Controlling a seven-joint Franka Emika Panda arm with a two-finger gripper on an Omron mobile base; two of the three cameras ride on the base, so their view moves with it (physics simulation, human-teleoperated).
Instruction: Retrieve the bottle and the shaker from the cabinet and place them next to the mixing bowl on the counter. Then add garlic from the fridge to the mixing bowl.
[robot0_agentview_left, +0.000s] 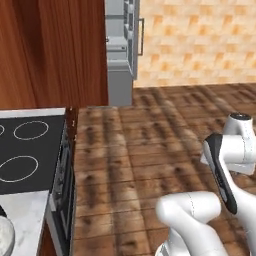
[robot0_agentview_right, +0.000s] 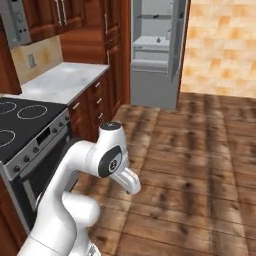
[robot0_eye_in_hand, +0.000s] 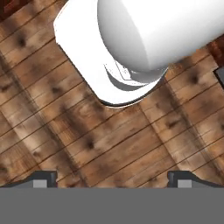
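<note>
Gripper (robot0_eye_in_hand: 112, 178) spread wide, nothing between the tips, aimed straight down at the plank floor (robot0_eye_in_hand: 109, 144). Two dark fingertips (robot0_eye_in_hand: 43, 178) at the bottom of the hand view, far apart, bare boards between them.

Arm folded tight over the base, wrist tucked low, hand turned toward the floor and not toward any task thing.

Fridge (robot0_agentview_right: 155, 50) standing open at about 12 o'clock in the right base view, across the wooden floor, well apart from the robot. Pale interior, flat shelves and a drawer visible; garlic too small to make out on those shelves. Same fridge (robot0_agentview_left: 120, 55) at roughly 12 o'clock in the left base view, past the edge of tall reddish-brown panelling (robot0_agentview_left: 55, 50).

Mixing bowl (robot0_agentview_left: 5, 237) just a pale sliver at 8 o'clock of the left base view, on the marble counter (robot0_agentview_left: 25, 220) beside the black cooktop (robot0_agentview_left: 30, 150). Bottle and shaker not made out near it from here.

Judged step: the drive toward the fridge for the garlic. Deciding relation: fridge ahead and far, gripper pointing down and folded in, so a long approach by the base first, then the arm unfolding forward and up to shelf height. Bowl behind and to the left, meaning a return trip afterwards.
</note>
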